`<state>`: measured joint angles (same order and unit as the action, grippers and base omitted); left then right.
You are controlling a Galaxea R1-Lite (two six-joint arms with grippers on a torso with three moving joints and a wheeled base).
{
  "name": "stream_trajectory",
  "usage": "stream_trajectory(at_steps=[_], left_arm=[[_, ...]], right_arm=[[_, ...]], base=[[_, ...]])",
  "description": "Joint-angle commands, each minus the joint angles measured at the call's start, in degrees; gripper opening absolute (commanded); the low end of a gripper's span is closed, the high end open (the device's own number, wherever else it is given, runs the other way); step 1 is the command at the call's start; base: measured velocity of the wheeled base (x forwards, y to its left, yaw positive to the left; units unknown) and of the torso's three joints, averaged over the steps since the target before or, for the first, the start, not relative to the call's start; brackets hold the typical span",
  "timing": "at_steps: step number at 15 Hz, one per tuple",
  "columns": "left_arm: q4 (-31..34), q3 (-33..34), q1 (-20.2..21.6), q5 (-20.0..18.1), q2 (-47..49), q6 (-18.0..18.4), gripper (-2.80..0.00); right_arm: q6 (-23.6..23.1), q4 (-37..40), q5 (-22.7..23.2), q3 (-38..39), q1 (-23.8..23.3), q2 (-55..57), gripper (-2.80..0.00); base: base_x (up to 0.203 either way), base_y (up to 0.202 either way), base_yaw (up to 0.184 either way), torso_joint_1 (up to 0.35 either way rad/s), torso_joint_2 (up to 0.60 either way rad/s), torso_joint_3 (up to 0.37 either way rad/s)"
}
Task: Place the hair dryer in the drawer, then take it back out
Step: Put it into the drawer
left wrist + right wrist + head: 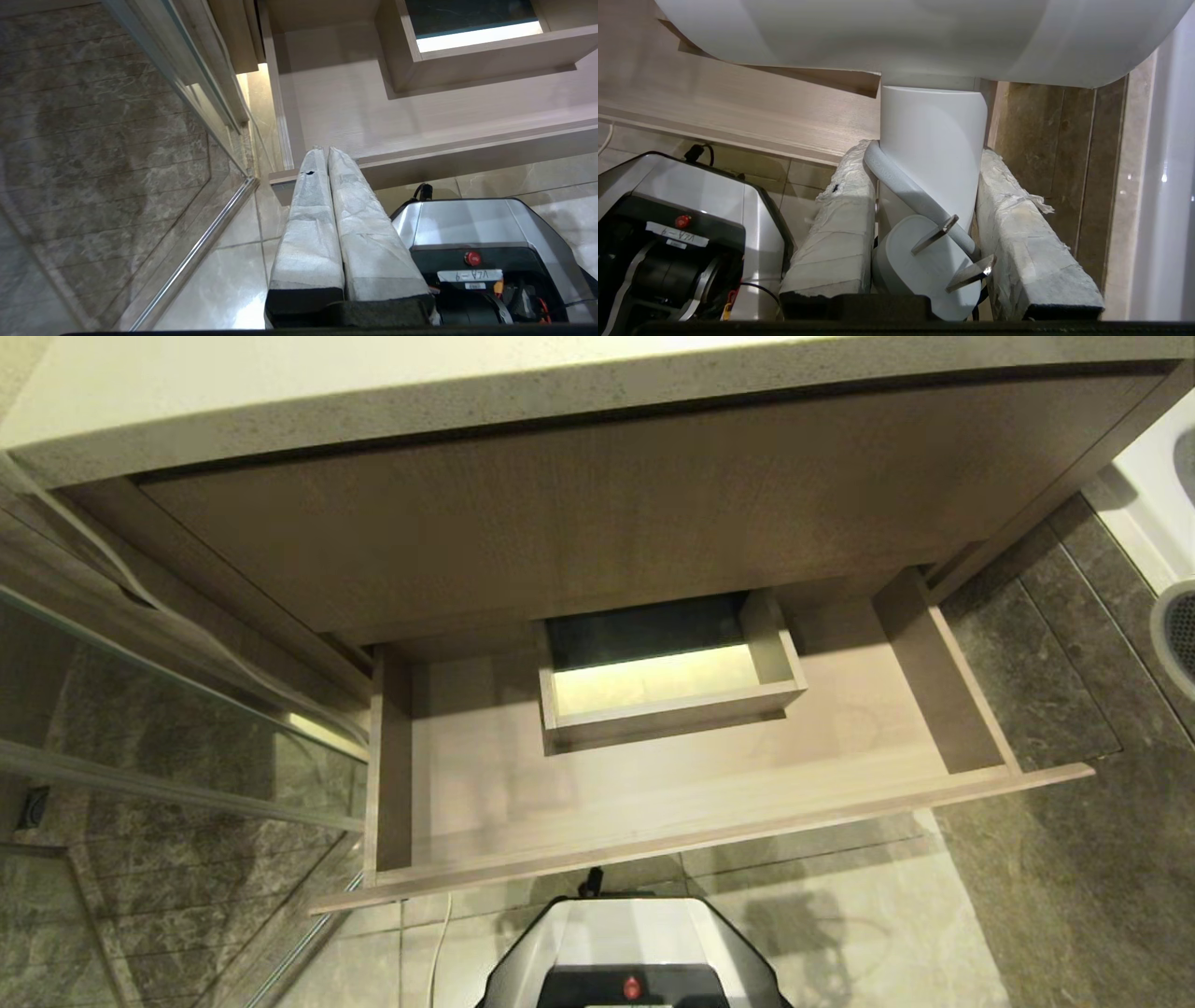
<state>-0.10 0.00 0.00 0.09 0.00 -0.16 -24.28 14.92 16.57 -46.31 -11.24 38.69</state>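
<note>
White plastic hair dryer [934, 154], plug showing, clamped in right tool [924, 154].

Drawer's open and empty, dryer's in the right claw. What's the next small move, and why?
Probably carry the right claw forward over the drawer front. It grips the hair dryer by the handle, plug tucked between its fingers, below the front edge. The drawer floor is bare, so right of the boxed cutout looks easiest.
</note>
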Motion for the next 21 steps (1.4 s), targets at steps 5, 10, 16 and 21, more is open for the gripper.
stream_trajectory(at_steps=[5,10,16,21], left_arm=[[0.01,0.09,0.00,-0.01,0.00,-0.02,-2.80],[0.01,0.09,0.00,-0.01,0.00,-0.02,-2.80],[0.01,0.09,0.00,-0.01,0.00,-0.02,-2.80],[0.01,0.09,0.00,-0.01,0.00,-0.02,-2.80]], right_arm=[[1.43,-1.47,0.13,1.04,0.08,0.15,-2.80],[1.43,-1.56,0.13,1.57,0.08,0.68,-2.80],[1.43,-1.67,0.13,1.86,0.03,1.67,-2.80],[1.43,-3.30,0.13,1.58,0.08,3.67,-2.80]], base=[[0.000,0.000,0.000,-0.347,0.51,0.158],[0.000,0.000,0.000,-0.165,0.39,0.242],[0.000,0.000,0.000,-0.039,0.40,0.344],[0.000,0.000,0.000,-0.056,0.36,0.308]])
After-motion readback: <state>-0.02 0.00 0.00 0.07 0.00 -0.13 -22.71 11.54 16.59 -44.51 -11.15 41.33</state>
